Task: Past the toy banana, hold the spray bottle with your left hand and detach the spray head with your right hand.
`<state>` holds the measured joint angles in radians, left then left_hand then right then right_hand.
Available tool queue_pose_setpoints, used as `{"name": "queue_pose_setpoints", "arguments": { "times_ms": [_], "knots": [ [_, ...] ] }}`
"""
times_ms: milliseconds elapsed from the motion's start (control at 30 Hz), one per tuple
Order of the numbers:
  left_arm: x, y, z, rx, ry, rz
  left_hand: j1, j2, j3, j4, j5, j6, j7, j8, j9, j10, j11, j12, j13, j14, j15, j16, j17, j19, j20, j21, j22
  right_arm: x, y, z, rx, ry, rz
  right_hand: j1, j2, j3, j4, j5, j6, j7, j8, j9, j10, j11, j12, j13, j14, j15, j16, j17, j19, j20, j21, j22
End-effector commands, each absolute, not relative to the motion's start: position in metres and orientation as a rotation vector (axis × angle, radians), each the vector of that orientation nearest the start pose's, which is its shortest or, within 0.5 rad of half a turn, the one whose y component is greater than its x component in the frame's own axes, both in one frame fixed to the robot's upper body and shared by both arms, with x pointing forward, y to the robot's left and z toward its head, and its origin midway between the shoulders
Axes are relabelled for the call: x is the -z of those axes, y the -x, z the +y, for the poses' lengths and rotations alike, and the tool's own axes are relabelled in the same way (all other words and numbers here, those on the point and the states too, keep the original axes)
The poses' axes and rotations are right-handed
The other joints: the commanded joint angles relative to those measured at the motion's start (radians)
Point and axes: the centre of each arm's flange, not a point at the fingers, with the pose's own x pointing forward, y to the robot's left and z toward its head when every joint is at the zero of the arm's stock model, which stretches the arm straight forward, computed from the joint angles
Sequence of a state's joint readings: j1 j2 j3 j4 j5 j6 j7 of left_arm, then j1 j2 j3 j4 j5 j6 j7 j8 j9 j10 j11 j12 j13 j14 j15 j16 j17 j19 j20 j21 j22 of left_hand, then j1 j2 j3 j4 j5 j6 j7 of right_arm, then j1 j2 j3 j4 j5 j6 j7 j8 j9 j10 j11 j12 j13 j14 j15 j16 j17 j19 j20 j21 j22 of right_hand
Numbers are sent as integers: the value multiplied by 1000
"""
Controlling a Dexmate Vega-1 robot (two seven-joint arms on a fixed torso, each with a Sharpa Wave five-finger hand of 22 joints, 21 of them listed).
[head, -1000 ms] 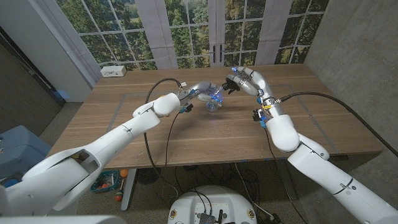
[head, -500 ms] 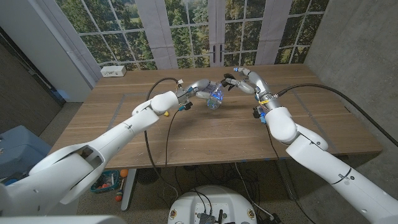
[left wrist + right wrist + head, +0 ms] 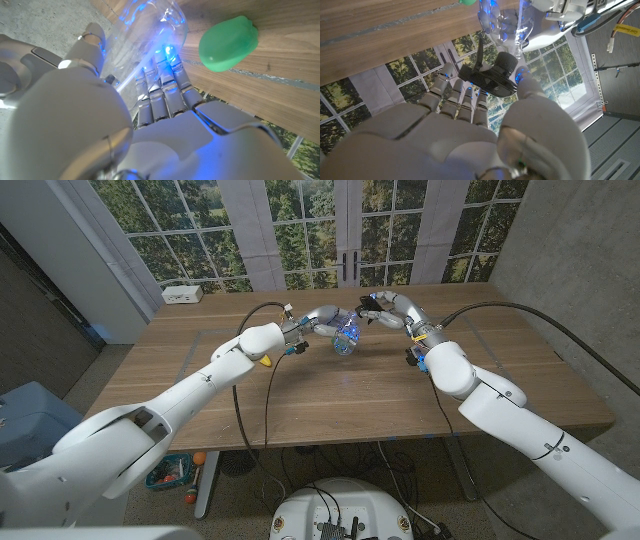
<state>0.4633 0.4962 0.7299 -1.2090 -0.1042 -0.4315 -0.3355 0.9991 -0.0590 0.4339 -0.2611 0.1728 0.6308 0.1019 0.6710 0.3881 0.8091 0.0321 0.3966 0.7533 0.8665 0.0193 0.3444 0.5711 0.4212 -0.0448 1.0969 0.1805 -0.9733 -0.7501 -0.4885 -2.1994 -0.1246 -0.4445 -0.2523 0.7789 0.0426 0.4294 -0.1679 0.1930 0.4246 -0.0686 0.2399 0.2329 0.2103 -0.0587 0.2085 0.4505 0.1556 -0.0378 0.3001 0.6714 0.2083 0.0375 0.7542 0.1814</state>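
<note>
My left hand [image 3: 322, 320] grips the spray bottle [image 3: 346, 337], fingers [image 3: 161, 92] wrapped round its clear body, holding it tilted above the counter [image 3: 330, 395] on the window side. My right hand [image 3: 389, 309] sits at the bottle's neck, fingers [image 3: 461, 102] closed about the black spray head [image 3: 492, 75].

Bottle looks like thin clear plastic, apparently light; I cannot tell whether there is liquid inside. I expect the wall to dent and slip if squeezed hard, so the left grip belongs round the mid-body, firm but not crushing. The spray head is stiff, with a trigger that could snag; better hold is the round collar just below it, where a twist should bite.

A green toy [image 3: 228, 43] lies on the counter just beside the bottle.
</note>
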Motion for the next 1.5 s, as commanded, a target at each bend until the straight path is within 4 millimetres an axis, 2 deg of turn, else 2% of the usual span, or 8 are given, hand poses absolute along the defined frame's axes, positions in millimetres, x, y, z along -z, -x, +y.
{"name": "queue_pose_setpoints", "arguments": {
  "times_ms": [33, 133, 200, 233, 300, 433, 833, 1500],
  "knots": [
    [-55, -641, 119, 732, -850, -791, 183, 207, 98, 91, 6, 171, -159, 6, 5, 239, -233, 3, 2, 137, -258, -1, 4, -2, -82, 4, 2, -41, -510, -167, 18, 842, -713, 11, 51, -8, 14, -7, 99, -20, 41, 15, 54, -15, 20, -8, 32, -53, 20, 2, 15, -28, -1, 0],
    [-55, -642, 119, 731, -852, -790, 182, 207, 98, 91, 6, 170, -160, 6, 6, 240, -233, 4, 3, 136, -258, -3, 3, -4, -82, 4, 2, -41, -511, -167, 34, 834, -734, 28, 68, -21, 10, -9, 207, -28, 93, 34, 99, -27, 32, -14, 52, -70, 35, 0, 36, -46, 3, 1],
    [-55, -643, 119, 730, -852, -790, 182, 207, 98, 91, 6, 172, -160, 6, 5, 240, -233, 2, 2, 136, -258, -3, 4, -4, -83, 5, 1, -41, -511, -167, 39, 831, -743, 37, 73, -37, 10, -10, 301, -33, 144, 55, 133, -44, 38, -19, 64, -85, 47, 0, 45, -54, 5, 1],
    [-56, -643, 119, 729, -852, -790, 182, 207, 98, 91, 6, 171, -160, 5, 4, 241, -233, 2, 2, 137, -258, -3, 4, -4, -83, 6, 1, -41, -511, -167, 44, 823, -757, 46, 81, -46, 11, -9, 371, -36, 185, 71, 156, -53, 42, -22, 70, -92, 56, 2, 52, -59, 8, 1],
    [-56, -644, 119, 730, -852, -789, 182, 207, 98, 91, 6, 171, -158, 4, 3, 241, -233, 3, 3, 137, -257, -3, 5, -4, -83, 6, 1, -41, -511, -167, 55, 821, -770, 55, 89, -54, 12, -9, 439, -45, 227, 89, 192, -65, 51, -24, 84, -105, 69, 4, 62, -68, 12, 2],
    [-56, -644, 119, 728, -850, -793, 181, 207, 98, 91, 7, 169, -158, 4, 4, 241, -233, 1, 4, 138, -258, -4, 5, -6, -83, 7, 1, -41, -509, -168, 72, 817, -789, 70, 102, -57, 11, -7, 490, -35, 267, 111, 247, -94, 68, -22, 100, -131, 82, 6, 76, -88, 19, 2],
    [-55, -641, 119, 715, -844, -799, 180, 207, 99, 91, 7, 171, -159, 4, 5, 242, -234, -2, 6, 138, -257, -7, 8, -7, -84, 12, 1, -43, -501, -176, 108, 780, -824, 98, 105, -46, 8, 5, 520, -13, 320, 154, 326, -140, 91, -9, 136, -167, 79, -16, 94, -127, 30, 2],
    [-50, -636, 122, 697, -843, -793, 179, 206, 100, 90, 7, 175, -159, 3, 4, 242, -233, -8, 9, 142, -258, -11, 11, -9, -84, 18, 0, -41, -493, -191, 216, 709, -890, 102, 116, -41, 22, 11, 497, 0, 349, 198, 339, -144, 88, 6, 142, -168, 72, -25, 92, -140, 34, 3]
  ]
}}
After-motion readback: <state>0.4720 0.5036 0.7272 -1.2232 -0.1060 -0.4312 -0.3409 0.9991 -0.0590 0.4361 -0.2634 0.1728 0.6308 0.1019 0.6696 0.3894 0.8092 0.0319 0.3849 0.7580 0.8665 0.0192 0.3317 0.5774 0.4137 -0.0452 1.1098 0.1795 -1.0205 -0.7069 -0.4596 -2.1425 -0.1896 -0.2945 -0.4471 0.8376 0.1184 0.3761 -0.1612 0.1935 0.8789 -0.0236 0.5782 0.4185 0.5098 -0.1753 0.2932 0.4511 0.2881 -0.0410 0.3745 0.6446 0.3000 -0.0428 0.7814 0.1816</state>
